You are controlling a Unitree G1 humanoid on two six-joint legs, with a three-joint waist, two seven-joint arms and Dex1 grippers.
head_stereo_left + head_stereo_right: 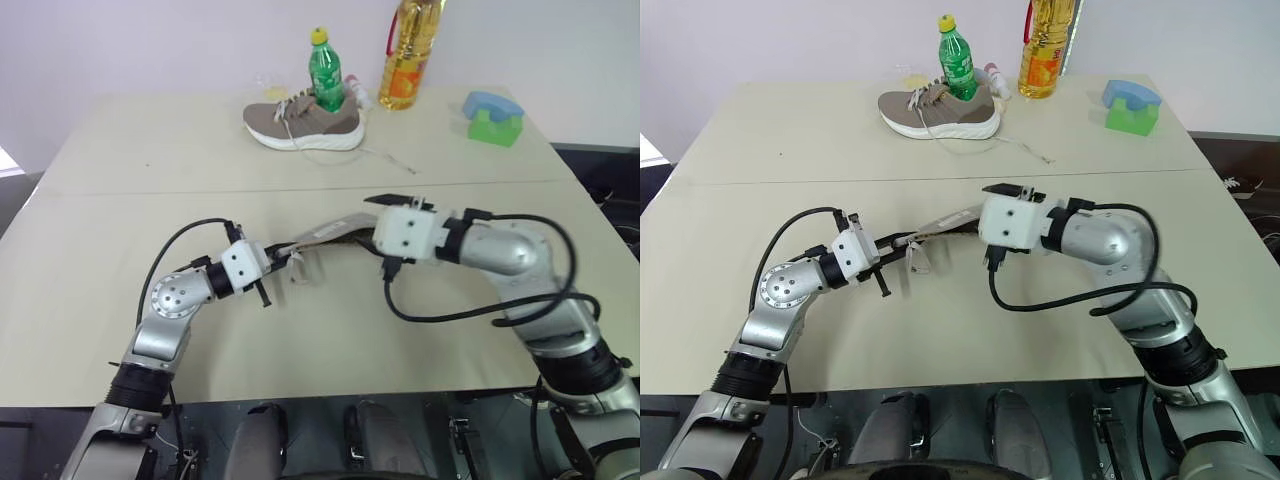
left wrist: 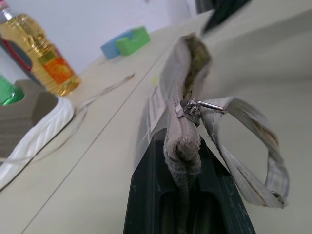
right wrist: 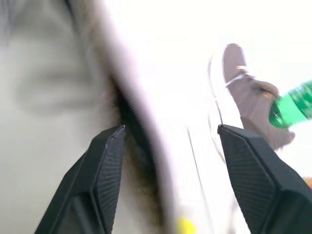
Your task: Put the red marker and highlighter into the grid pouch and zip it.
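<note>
The grid pouch (image 1: 335, 231) hangs in the air above the table's middle, stretched between my two arms. My left gripper (image 1: 280, 256) is shut on the pouch's near end. In the left wrist view the fabric edge (image 2: 181, 122) is pinched between the dark fingers (image 2: 146, 195), just below the metal zipper pull (image 2: 195, 106) and its looped cord (image 2: 253, 156). My right gripper (image 3: 170, 141) stands open at the pouch's other end (image 1: 368, 224), and the blurred pouch edge (image 3: 131, 112) passes between its spread fingers. The red marker is hidden, and only a yellow bit of the highlighter shows.
At the table's far side lie a beige shoe (image 1: 303, 122), a green bottle (image 1: 325, 75), an oil bottle (image 1: 410, 55) and a blue-and-green block (image 1: 493, 118). A loose shoelace (image 1: 385, 157) trails toward the middle.
</note>
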